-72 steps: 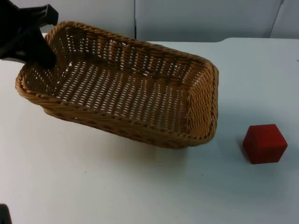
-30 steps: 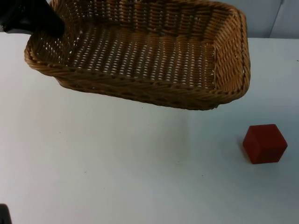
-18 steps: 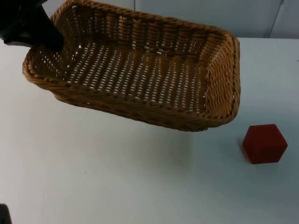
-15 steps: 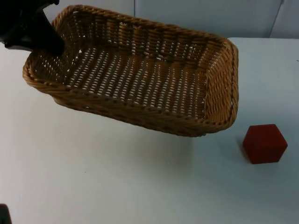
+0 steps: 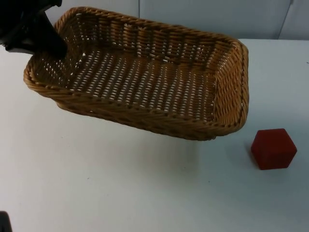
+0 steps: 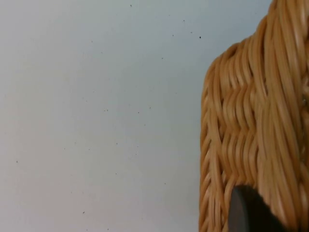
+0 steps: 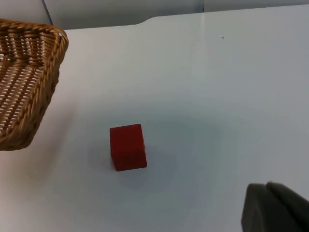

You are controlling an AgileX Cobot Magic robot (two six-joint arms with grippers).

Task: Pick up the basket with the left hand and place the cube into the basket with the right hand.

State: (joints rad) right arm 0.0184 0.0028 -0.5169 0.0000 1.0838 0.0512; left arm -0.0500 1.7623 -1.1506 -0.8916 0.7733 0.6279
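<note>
1. The left gripper (image 5: 46, 46) is gripping the wicker basket (image 5: 145, 87) at its left end wall, with its fingers closed over the rim there.
2. The basket is hanging tilted above the white table (image 5: 120, 193), its left end held by the gripper and its right end dipping toward the table; whether the low end is touching the surface cannot be told.
3. The basket is sitting empty, with its open weave floor facing up toward the top camera.
4. In the left wrist view the woven wall of the basket (image 6: 251, 121) is standing right against a black fingertip (image 6: 246, 212), with bare table beside it.
5. The red cube (image 5: 273, 148) is resting on the table near the basket's right end, apart from it and not touching.
6. In the right wrist view the cube (image 7: 128, 147) is lying on the table with the basket's corner (image 7: 29, 72) off to one side of it.
7. The right gripper (image 7: 273, 208) is waiting above the table, apart from the cube; its fingers are together.
</note>
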